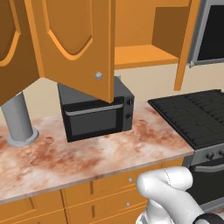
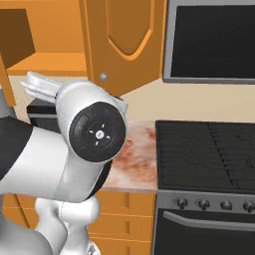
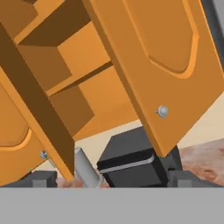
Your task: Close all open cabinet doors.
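Observation:
Two cabinet doors stand open over the counter. In the left base view the left door [image 1: 74, 43] swings out toward me with its silver knob [image 1: 98, 75] above the microwave, and the right door [image 1: 186, 43] shows edge-on. Between them lies the open cabinet with its shelf [image 1: 140, 54]. The right base view shows the right door [image 2: 124, 45], partly behind my arm. In the hand view one door [image 3: 166, 65] hangs on the right and another door [image 3: 17, 131] on the left, with the shelves between. My gripper [image 3: 109, 179] is open, empty and apart from both doors.
A black microwave [image 1: 96, 113] sits on the marbled counter [image 1: 52, 157] under the open cabinet. A grey post [image 1: 19, 122] stands at the left. A black stove [image 1: 192, 113] adjoins the counter on the right, with a dark panel [image 2: 209, 40] above it. Drawer fronts [image 1: 109, 183] run below the counter.

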### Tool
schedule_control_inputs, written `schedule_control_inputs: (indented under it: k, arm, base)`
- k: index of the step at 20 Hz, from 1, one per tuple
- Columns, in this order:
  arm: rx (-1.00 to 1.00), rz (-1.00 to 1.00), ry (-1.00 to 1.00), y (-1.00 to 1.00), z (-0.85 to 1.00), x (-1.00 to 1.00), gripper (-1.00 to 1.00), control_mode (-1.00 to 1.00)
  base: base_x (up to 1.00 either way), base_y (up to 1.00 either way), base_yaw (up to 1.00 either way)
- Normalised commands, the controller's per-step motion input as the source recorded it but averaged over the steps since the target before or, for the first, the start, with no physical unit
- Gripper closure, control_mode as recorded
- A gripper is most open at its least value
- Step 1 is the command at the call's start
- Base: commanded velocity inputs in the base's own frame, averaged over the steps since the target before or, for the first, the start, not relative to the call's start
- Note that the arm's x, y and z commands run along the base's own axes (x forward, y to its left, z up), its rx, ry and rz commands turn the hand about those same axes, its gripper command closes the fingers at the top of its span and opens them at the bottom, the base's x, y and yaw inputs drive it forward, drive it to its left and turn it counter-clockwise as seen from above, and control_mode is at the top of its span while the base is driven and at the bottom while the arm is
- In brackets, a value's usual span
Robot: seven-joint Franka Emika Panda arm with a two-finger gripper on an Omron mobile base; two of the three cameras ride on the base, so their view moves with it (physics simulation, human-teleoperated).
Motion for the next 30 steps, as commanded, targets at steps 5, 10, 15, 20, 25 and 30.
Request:
schedule_control_inputs:
  k: [5, 10, 15, 20, 25, 30]
  arm:
    - [0.01, 0.00, -0.03, -0.27, 0.09, 0.38, -1.00, -1.00]
    - [0.02, 0.00, 0.01, -0.40, 0.00, 0.75, -1.00, -1.00]
    - [0.00, 0.00, 0.00, -0.15, -0.02, 0.65, -1.00, -1.00]
    - [0.00, 0.00, 0.00, 0.00, -0.06, 0.64, -1.00, -1.00]
    - [0.02, 0.02, -0.07, 0.48, -0.10, 0.08, -1.00, -1.00]
    - [0.01, 0.00, -0.01, 0.81, -0.26, 0.25, -1.00, -1.00]
  base:
    - [0.00, 0.00, 0.00]
    - [0.00, 0.00, 0.00]
    - [0.00, 0.00, 0.00]
    - [0.00, 0.00, 0.00]
    - [0.00, 0.00, 0.00]
    - [0.00, 0.00, 0.00]
